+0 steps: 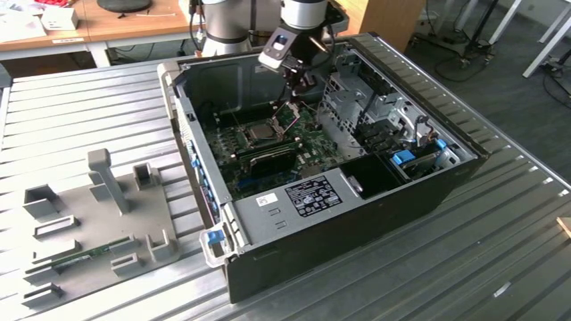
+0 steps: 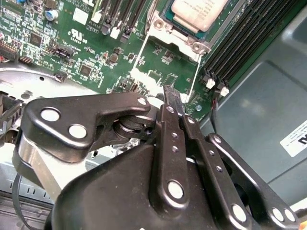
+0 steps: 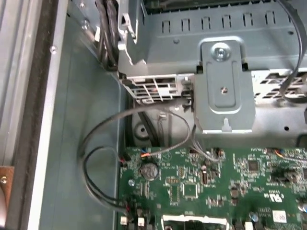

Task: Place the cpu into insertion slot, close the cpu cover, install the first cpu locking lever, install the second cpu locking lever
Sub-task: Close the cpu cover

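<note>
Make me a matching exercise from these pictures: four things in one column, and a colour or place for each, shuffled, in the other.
1 cpu
2 gripper
3 circuit board
4 grey fixture plate

A green
B on the table, at the exterior view's left of the computer case
C pale silvery, within a metal frame
D black, above the board

Pairs: 1-C, 2-D, 3-A, 4-B
</note>
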Motion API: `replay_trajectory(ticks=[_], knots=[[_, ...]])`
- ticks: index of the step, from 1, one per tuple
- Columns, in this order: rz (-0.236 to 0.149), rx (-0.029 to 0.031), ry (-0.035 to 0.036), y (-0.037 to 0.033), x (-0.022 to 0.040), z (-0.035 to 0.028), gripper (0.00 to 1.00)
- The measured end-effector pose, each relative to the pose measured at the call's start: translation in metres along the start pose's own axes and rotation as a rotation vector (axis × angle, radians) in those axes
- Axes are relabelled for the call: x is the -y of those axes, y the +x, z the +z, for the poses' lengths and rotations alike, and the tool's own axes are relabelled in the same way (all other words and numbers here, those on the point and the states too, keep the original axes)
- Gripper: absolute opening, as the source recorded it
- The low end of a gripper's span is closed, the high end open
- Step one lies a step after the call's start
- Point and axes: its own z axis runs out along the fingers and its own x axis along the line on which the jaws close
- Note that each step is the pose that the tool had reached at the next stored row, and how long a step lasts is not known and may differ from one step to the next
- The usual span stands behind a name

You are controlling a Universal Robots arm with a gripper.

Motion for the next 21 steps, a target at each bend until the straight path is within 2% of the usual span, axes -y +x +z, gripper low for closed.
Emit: replay_trajectory(ticks=[9, 21], knots=[[0.000, 0.0002, 0.0036, 0.0003, -0.0101, 0.0007, 0.10], [0.000, 0.0005, 0.0121, 0.0008, -0.0288, 0.0022, 0.10]])
